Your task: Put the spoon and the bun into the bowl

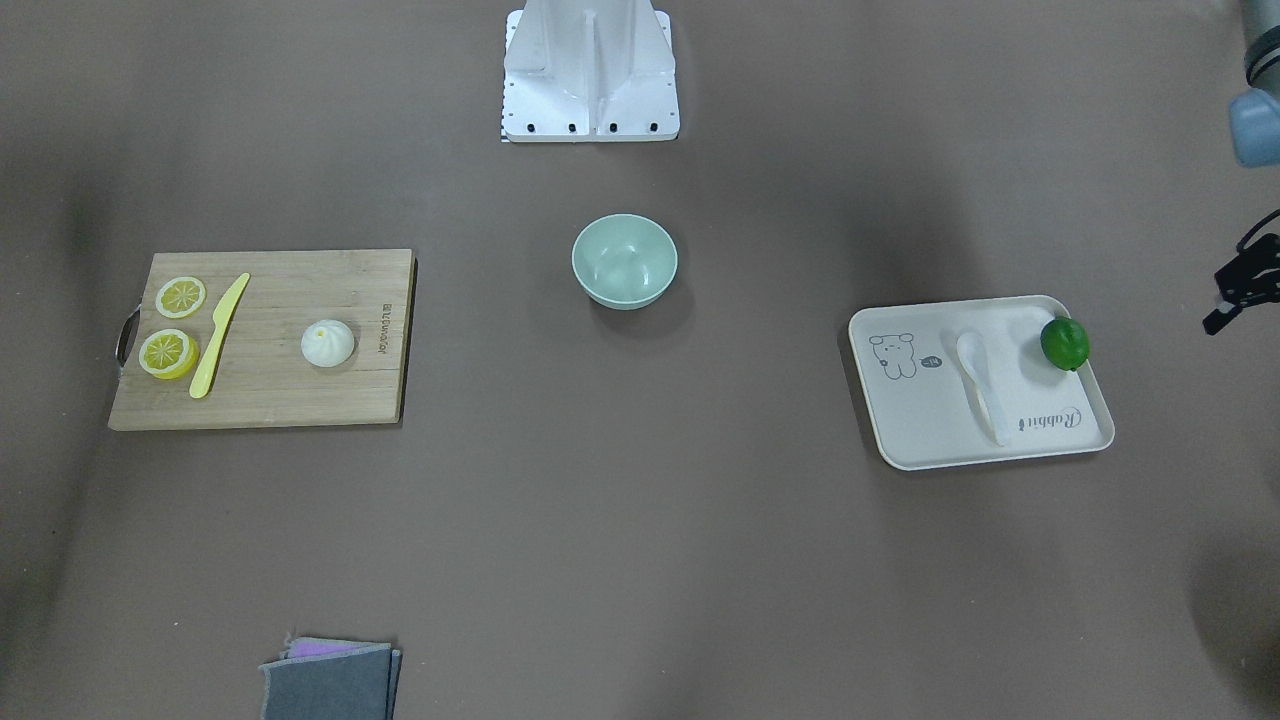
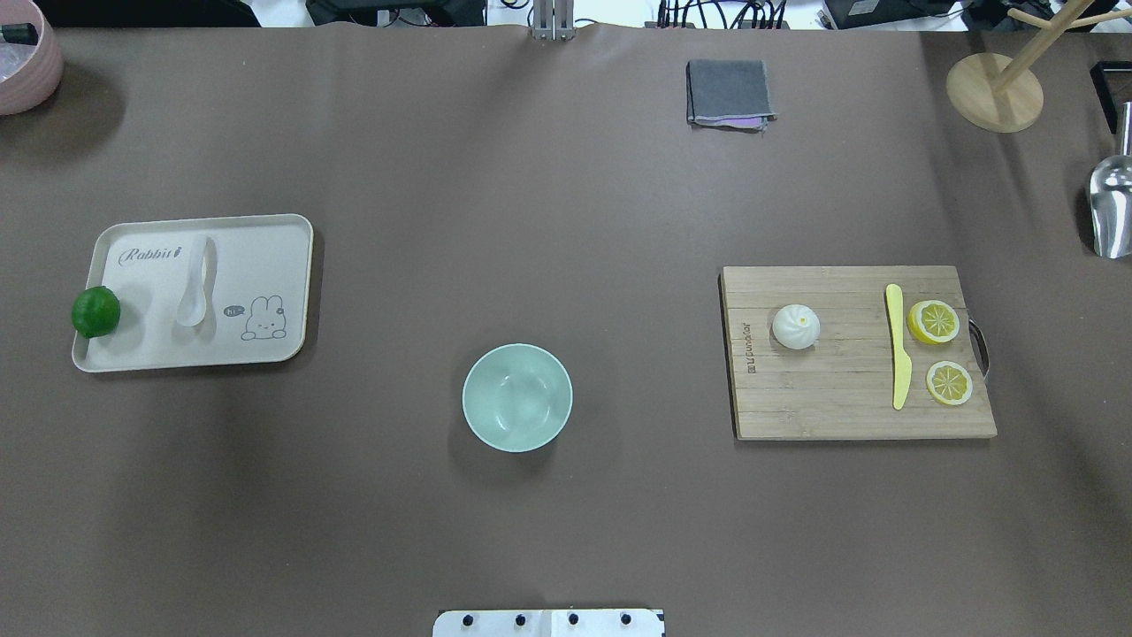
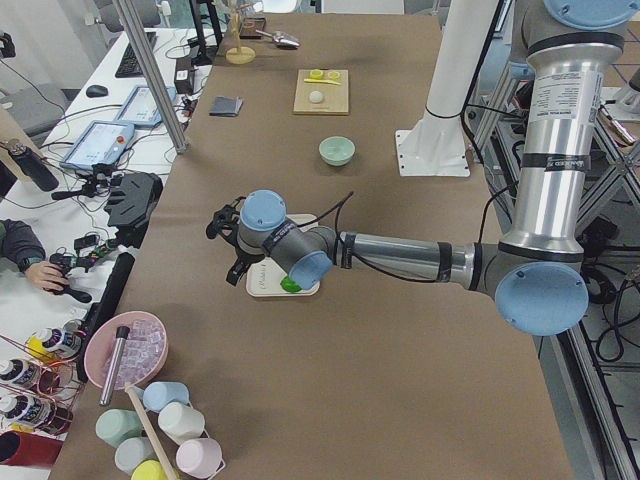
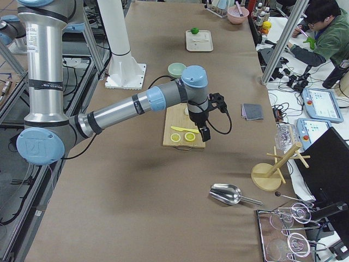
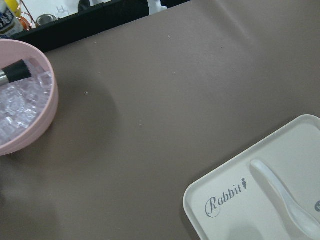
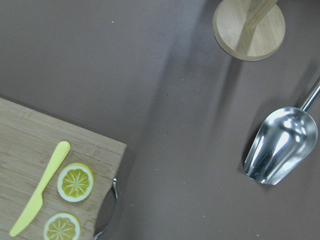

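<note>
The white spoon [image 2: 196, 281] lies on a cream rabbit tray [image 2: 256, 257] at the left and also shows in the left wrist view [image 5: 285, 195]. The white pleated bun [image 2: 796, 326] sits on a wooden cutting board [image 2: 840, 407] at the right. The mint-green bowl [image 2: 517, 398] stands empty mid-table, between tray and board. My left gripper [image 3: 225, 240] hovers beyond the tray's outer end; only a black edge of it shows in the front view [image 1: 1240, 285], and I cannot tell its state. My right gripper [image 4: 205, 131] hovers over the board's outer end; I cannot tell its state.
A green lime [image 2: 95, 311] sits on the tray's outer edge. A yellow knife [image 2: 898, 347] and two lemon slices [image 2: 934, 321] lie on the board. A grey cloth [image 2: 729, 93], wooden stand [image 2: 995, 91], metal scoop [image 2: 1110, 208] and pink ice bowl [image 2: 22, 62] lie at the table's edges.
</note>
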`<act>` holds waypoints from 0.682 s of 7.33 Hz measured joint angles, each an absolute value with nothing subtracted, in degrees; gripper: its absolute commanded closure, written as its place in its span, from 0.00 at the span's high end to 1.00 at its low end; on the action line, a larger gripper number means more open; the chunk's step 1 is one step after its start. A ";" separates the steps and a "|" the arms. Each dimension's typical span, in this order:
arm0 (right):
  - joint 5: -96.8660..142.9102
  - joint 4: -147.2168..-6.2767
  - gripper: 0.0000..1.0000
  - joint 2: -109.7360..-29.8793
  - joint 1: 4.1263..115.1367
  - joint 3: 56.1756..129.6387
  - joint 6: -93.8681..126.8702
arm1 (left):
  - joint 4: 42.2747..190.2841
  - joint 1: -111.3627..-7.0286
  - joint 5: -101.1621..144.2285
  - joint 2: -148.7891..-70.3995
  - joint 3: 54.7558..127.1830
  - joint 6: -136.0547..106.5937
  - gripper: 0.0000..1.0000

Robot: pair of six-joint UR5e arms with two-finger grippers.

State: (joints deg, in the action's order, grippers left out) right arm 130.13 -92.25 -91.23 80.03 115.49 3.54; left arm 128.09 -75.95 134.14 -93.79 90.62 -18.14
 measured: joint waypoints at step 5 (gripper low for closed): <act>121.64 -91.59 0.98 -86.24 66.35 116.75 29.77 | 131.58 -58.01 119.47 -98.85 90.00 -49.44 0.91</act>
